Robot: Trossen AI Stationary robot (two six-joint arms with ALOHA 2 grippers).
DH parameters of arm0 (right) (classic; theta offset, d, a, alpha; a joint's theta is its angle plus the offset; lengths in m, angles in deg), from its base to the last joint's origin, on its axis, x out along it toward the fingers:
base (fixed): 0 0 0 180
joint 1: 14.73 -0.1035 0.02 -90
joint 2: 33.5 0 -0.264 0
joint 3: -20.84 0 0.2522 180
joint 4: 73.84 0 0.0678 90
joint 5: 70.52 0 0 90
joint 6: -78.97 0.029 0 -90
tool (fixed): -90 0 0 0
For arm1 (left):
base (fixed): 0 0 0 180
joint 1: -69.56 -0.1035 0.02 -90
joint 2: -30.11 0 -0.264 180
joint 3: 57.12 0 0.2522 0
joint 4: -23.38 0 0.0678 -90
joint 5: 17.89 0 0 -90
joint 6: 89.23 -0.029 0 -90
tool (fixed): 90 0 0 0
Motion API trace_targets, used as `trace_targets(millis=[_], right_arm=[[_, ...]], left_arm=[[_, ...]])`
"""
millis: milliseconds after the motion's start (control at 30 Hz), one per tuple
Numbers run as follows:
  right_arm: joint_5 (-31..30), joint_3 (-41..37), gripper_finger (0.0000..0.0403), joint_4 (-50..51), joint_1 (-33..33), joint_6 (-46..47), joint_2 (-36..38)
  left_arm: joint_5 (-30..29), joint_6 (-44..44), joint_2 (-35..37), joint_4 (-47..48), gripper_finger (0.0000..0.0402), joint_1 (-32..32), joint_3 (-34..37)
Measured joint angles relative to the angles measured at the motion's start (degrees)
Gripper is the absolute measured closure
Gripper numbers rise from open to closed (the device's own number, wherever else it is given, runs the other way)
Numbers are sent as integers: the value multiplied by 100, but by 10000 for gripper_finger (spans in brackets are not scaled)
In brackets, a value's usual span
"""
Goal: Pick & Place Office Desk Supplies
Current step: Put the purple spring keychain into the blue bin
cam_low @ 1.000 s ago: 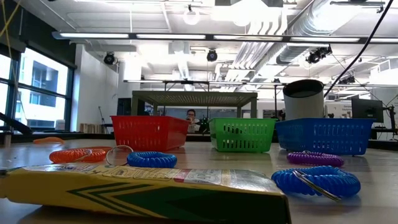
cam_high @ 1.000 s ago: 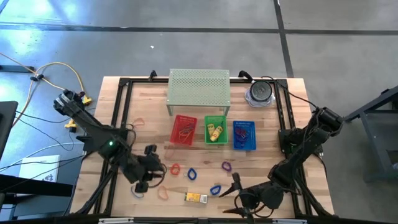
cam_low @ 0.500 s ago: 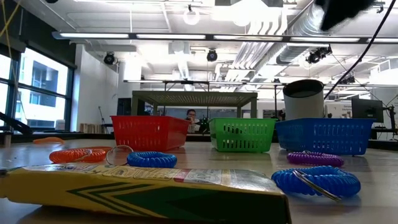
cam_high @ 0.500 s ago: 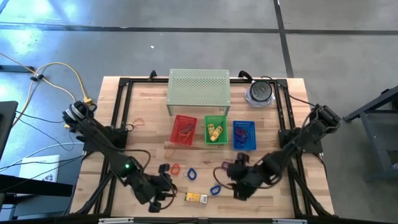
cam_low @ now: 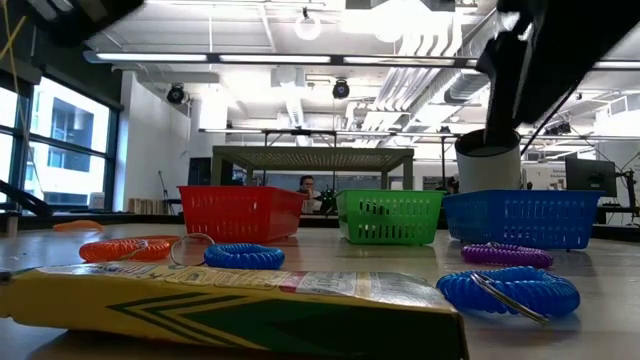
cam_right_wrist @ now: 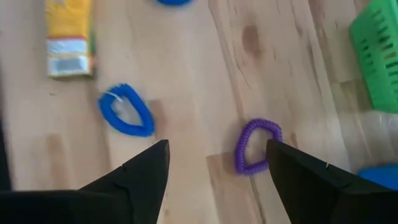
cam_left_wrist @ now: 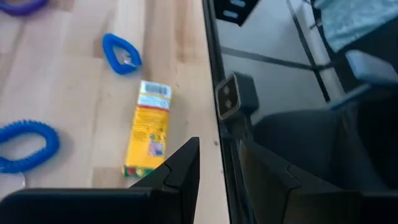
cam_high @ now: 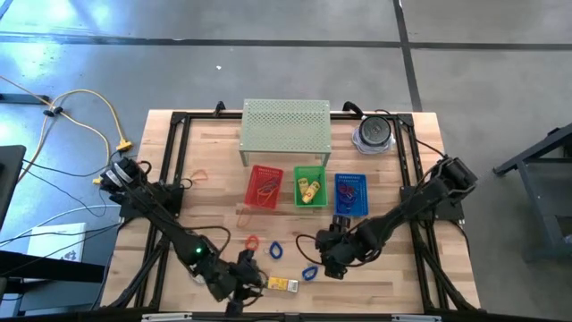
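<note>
A yellow box [cam_high: 281,284] lies flat near the table's near edge, and it fills the front of the low view [cam_low: 230,300]. Loose coil loops lie around it: red [cam_high: 252,242], blue [cam_high: 275,250], blue [cam_high: 310,273] and purple [cam_right_wrist: 256,146]. My left gripper [cam_high: 253,279] is open and hovers just left of the box [cam_left_wrist: 148,127]. My right gripper [cam_high: 323,259] is open above the table. The purple loop lies between its fingers in the right wrist view, and the blue loop [cam_right_wrist: 127,111] lies to one side. Neither gripper touches anything.
Red [cam_high: 264,186], green [cam_high: 310,186] and blue [cam_high: 351,193] baskets stand in a row mid-table, with supplies inside. Behind them are a green perforated shelf [cam_high: 286,128] and a round container [cam_high: 374,132]. An orange loop [cam_high: 201,174] lies far left. The black frame rail [cam_left_wrist: 214,93] runs along the near edge.
My left gripper has swung toward the near edge and to the right, ending beside the yellow box. My right gripper has moved from the near edge toward the far side, ending over the purple and blue loops. Nothing on the table has moved.
</note>
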Motion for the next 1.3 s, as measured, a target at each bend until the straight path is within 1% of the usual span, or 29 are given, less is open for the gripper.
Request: trace_targets(millis=[133, 267, 333, 533, 633, 733, 833, 933, 1300], right_arm=[[13, -2, 147, 5, 1, -184, -306], [8, -4, 147, -4, -1, -454, -593], [5, -4, 147, -2, 23, -464, -687], [-5, -4, 147, 12, 111, -532, -852], [-4, -4, 147, 2, 212, -517, -849], [27, -4, 147, -3, 358, -277, -849], [350, -4, 147, 10, 478, -192, -849], [465, 0, 147, 12, 558, -97, -919], [799, 17, 146, 100, 628, -260, -1192]], left_arm=[[331, 142, -87, -48, 290, -87, -2], [266, -18, -213, -90, 273, -74, 0], [229, -117, -255, -133, 255, -58, 0], [-31, -181, -272, -187, 183, -51, 0], [-61, -189, -272, -396, 163, -53, 0], [-59, -193, -272, -452, 158, -57, 0], [-59, -265, -272, -476, 158, -41, 0], [-59, -310, -272, -469, 158, -7, 0], [-53, -350, -272, -450, 158, 151, 0]])
